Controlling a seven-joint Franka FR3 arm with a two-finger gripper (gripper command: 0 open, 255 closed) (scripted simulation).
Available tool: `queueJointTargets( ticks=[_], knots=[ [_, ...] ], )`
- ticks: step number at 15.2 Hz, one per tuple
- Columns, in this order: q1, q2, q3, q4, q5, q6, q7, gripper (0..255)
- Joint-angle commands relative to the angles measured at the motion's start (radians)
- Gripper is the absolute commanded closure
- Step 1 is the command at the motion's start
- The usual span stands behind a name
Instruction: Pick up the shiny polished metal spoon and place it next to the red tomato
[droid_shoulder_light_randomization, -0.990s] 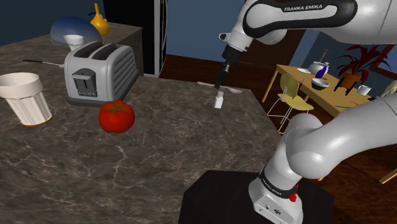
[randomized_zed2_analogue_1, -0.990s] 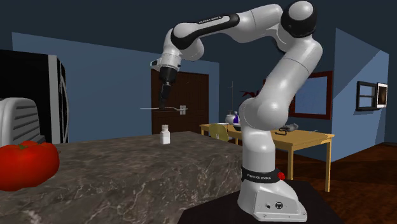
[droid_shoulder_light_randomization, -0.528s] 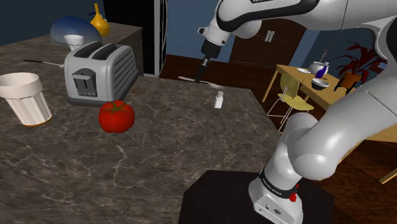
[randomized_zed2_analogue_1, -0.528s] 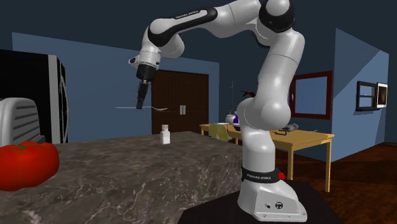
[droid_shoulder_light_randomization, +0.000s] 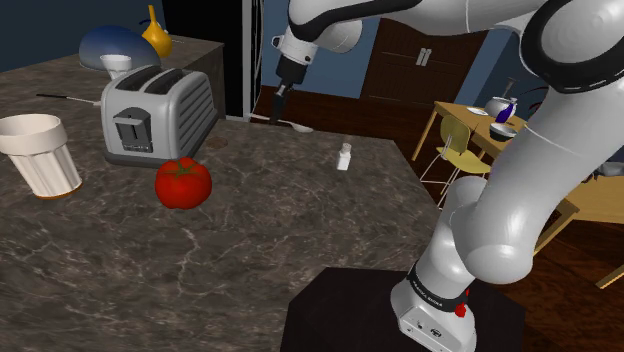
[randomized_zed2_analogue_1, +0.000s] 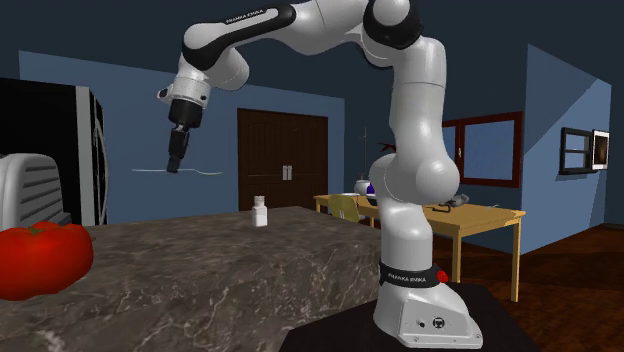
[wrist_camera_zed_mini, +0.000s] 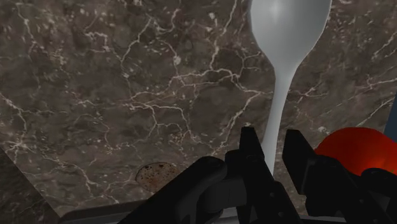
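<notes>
**Gripper (droid_shoulder_light_randomization: 277, 112) holds a spoon (droid_shoulder_light_randomization: 296, 126) in the air over a stone counter (droid_shoulder_light_randomization: 260, 240)**

The black gripper points down, its two fingers closed to a narrow gap on the handle of a pale, glossy spoon. The spoon lies about level, well above the dark, white-veined counter, near the counter's far edge in the shoulder view. In the wrist view its bowl juts out ahead of the fingers, with the counter below.

A red tomato (droid_shoulder_light_randomization: 182, 182) sits on the counter just in front of a silver toaster (droid_shoulder_light_randomization: 158, 112), well apart from the spoon. A white cup (droid_shoulder_light_randomization: 38, 152) stands at the shoulder view's left. A small white bottle (droid_shoulder_light_randomization: 344, 157) stands near the counter's far edge, toward that view's right of the gripper.
</notes>
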Motion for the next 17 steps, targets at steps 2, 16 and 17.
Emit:
queueJointTargets(
  ticks=[2,16,17],
  knots=[
    [0.015,0.111,0.006,0.120,0.043,-0.015,0.008,255],
    [0.017,0.230,0.017,0.098,0.110,0.112,-0.035,255],
    [0.017,0.234,0.018,0.090,0.114,0.124,-0.040,255]
  ],
)
